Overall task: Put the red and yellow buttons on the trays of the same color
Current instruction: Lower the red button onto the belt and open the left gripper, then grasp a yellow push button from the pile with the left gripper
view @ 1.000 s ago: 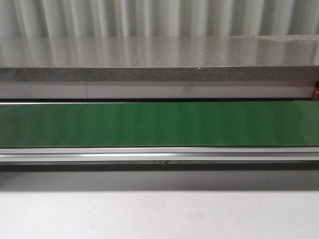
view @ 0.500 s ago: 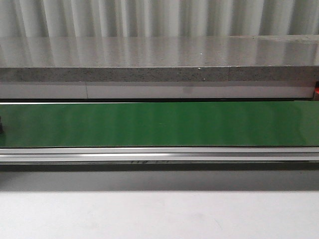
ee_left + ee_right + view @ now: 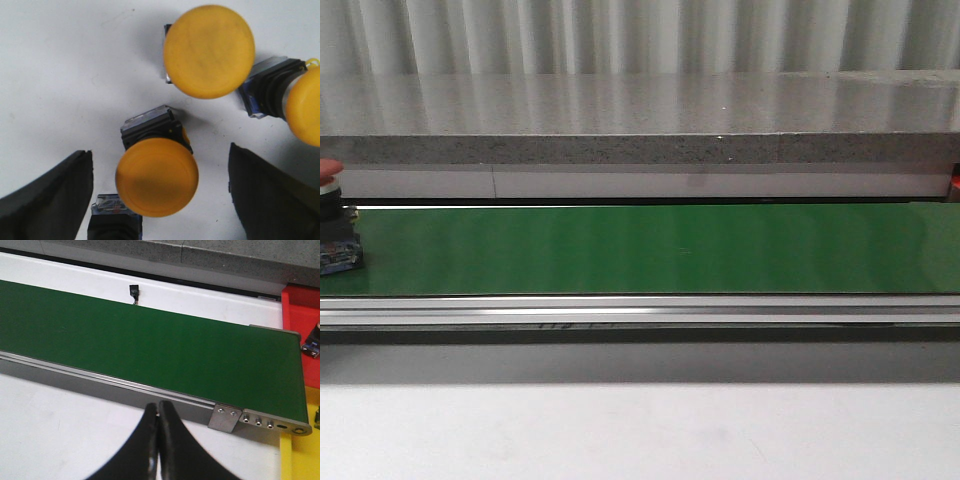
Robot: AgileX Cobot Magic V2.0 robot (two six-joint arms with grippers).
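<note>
Yellow button (image 3: 157, 177) between open left gripper (image 3: 160, 195) fingers, untouched

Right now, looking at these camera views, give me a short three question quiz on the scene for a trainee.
1. True or false: the right end effector is shut with nothing between its fingers.
2. What colour is the cap of the push button at the left end of the green conveyor belt in the front view?
3. Under the open left end effector, the push buttons' caps are: A red, B yellow, C green.

Key: 1 true; 2 red; 3 B.
</note>
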